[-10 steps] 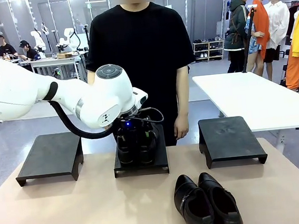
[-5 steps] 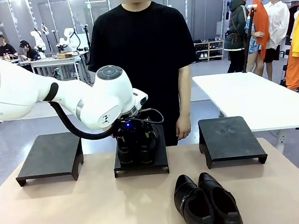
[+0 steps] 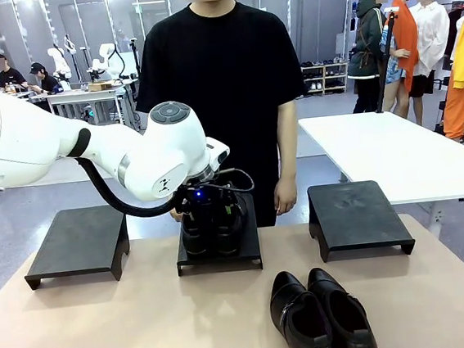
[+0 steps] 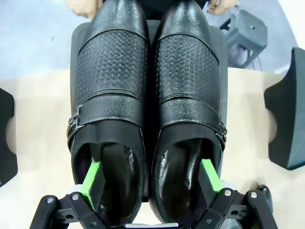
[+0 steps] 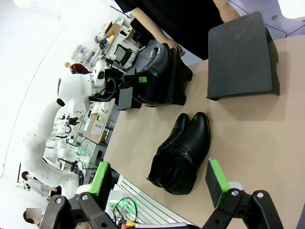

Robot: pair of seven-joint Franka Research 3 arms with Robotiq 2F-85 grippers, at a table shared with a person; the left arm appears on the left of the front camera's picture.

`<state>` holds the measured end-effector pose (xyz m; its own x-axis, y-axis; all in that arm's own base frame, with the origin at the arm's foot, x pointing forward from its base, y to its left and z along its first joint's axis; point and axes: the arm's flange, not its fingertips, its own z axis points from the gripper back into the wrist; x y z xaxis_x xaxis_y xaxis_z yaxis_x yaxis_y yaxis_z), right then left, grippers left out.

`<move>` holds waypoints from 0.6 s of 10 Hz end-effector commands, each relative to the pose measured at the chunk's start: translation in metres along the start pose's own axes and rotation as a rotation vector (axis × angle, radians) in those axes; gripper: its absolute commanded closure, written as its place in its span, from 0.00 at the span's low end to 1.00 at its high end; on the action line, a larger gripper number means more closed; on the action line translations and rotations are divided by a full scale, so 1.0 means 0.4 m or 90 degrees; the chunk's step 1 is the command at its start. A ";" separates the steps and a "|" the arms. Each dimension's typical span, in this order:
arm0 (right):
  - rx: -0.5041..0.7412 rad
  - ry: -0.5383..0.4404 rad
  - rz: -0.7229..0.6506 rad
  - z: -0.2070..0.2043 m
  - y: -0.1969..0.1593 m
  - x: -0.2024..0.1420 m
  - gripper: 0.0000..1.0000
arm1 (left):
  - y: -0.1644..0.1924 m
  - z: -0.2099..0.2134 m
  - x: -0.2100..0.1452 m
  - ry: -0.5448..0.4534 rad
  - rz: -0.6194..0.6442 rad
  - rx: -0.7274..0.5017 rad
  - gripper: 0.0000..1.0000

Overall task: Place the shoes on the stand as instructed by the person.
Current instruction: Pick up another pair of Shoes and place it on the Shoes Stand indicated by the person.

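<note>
The first pair of shoes (image 4: 112,71) stands side by side on the middle stand (image 3: 220,261), toes pointing away from the robot toward the person (image 3: 219,85). Both are glossy black, with a perforated band over the instep and a small metal buckle at each outer side. The left tool (image 4: 150,167) reaches down into the pair from above the heels, its fingers (image 4: 91,179) spread wide. One green pad sits inside the opening of each shoe, close to the outer wall. Nothing is pinched between them.

The second pair of shoes (image 3: 320,318) lies on the table (image 3: 108,334), close to the robot's edge and a little right of the middle. Its toes point the same way, and it sits well apart from the stands. The right tool (image 5: 158,164) hangs above this part of the table with its green pads apart and bare, touching nothing.

The left stand (image 3: 78,242) and the right stand (image 3: 358,215) flank the middle one along the far edge of the table. The person stands just behind the middle stand, one hand (image 3: 282,195) hanging loosely beside it.
</note>
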<state>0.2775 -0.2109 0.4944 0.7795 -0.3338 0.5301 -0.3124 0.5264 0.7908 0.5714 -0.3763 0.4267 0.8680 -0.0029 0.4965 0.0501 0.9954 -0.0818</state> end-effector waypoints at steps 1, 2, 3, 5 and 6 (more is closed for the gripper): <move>0.009 -0.005 0.008 0.001 0.001 0.001 0.00 | 0.000 -0.004 -0.001 0.001 0.001 0.001 0.00; 0.009 -0.005 0.008 0.001 0.001 0.001 0.00 | 0.000 -0.004 -0.001 0.001 0.001 0.001 0.00; 0.009 -0.005 0.008 0.001 0.001 0.001 0.00 | 0.000 0.000 0.000 0.000 0.000 0.000 0.00; 0.009 -0.005 0.008 0.001 0.001 0.001 0.00 | 0.039 0.082 0.045 0.014 -0.015 -0.059 0.00; 0.009 -0.005 0.008 0.001 0.001 0.001 0.00 | 0.085 0.135 0.046 0.043 -0.020 -0.099 0.00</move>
<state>0.2775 -0.2109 0.4944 0.7796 -0.3338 0.5299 -0.3123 0.5263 0.7909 0.5709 -0.3652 0.4610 0.8742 -0.0125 0.4854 0.0962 0.9843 -0.1479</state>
